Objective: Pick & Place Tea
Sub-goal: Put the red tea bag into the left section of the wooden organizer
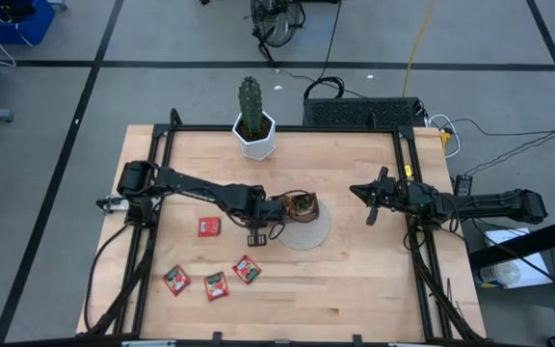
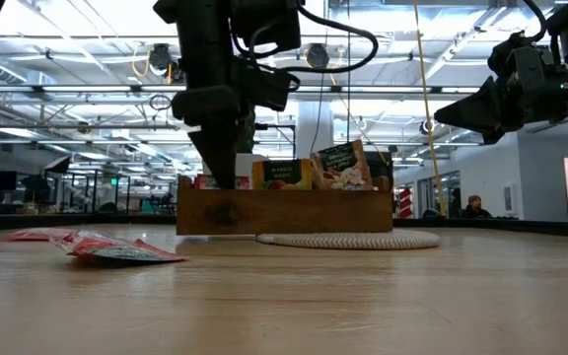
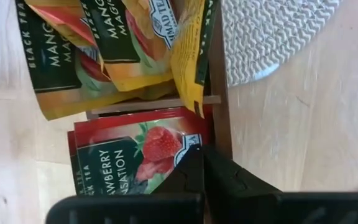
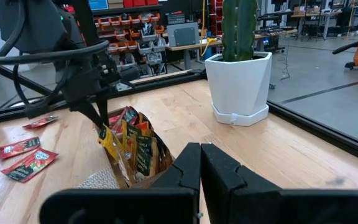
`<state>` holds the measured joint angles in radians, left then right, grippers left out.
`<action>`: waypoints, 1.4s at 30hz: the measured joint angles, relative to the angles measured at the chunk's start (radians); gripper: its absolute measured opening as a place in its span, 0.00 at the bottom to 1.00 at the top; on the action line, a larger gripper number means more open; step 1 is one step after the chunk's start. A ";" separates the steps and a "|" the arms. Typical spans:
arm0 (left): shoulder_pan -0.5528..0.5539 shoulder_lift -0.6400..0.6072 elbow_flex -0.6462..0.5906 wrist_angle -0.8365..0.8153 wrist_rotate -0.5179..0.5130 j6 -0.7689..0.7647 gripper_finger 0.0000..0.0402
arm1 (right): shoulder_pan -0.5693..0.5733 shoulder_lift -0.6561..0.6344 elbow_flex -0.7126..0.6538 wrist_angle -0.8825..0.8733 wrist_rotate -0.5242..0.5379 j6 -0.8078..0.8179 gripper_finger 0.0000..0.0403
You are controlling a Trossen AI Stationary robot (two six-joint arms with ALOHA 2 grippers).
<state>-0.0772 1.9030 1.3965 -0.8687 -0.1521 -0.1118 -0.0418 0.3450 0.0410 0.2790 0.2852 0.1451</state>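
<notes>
**Left tool pressed together over the tea tray**

Your tea sits in two places. A packed bunch of sachets stands upright in the small wooden tray, which rests on a round woven mat near the middle of the tabletop. In the left wrist view you see orange-yellow mango sachets in one compartment and a red strawberry sachet in the compartment beside it, a thin wooden divider between them. Four more red sachets lie flat on the tabletop, well apart from the tray: one just beside the left arm, and three in a loose row nearer the front edge.

Your left tool is at the tray, its tip down among the sachets at the tray's left end in the low view. Its fingers are pressed together, with their tips touching the edge of the red strawberry sachet next to the tray wall. You cannot tell from these views whether anything is pinched between them.

Your right tool hangs in the air to the right of the mat, apart from the tray, with its fingers pressed together on nothing. A cactus in a white pot stands at the far edge of the tabletop.
</notes>
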 joint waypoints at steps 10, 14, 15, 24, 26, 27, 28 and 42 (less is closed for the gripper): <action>0.016 0.006 -0.108 0.121 0.066 -0.023 0.00 | 0.000 0.000 0.000 0.000 0.000 0.000 0.00; 0.017 0.006 -0.108 0.119 0.016 -0.039 0.00 | 0.000 0.000 0.000 0.000 0.000 0.000 0.00; 0.016 0.007 -0.109 0.115 -0.008 -0.043 0.00 | 0.000 0.000 0.000 0.000 0.000 0.000 0.00; 0.016 0.011 -0.111 0.092 -0.157 -0.118 0.00 | 0.000 0.000 0.000 0.000 0.000 0.000 0.00; 0.016 0.011 -0.112 0.079 -0.197 -0.127 0.00 | 0.000 0.000 0.000 0.000 0.000 0.000 0.00; 0.014 0.011 -0.112 0.071 -0.216 -0.128 0.00 | 0.000 0.000 0.000 0.000 0.000 0.000 0.00; 0.013 0.011 -0.112 0.066 -0.234 -0.129 0.00 | 0.000 0.000 0.000 0.000 0.000 0.000 0.00; -0.042 0.012 -0.060 0.045 -0.442 -0.147 0.00 | 0.000 0.000 0.000 0.000 0.000 0.000 0.00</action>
<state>-0.1190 1.9148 1.3369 -0.8239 -0.5938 -0.2586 -0.0415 0.3450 0.0410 0.2790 0.2855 0.1448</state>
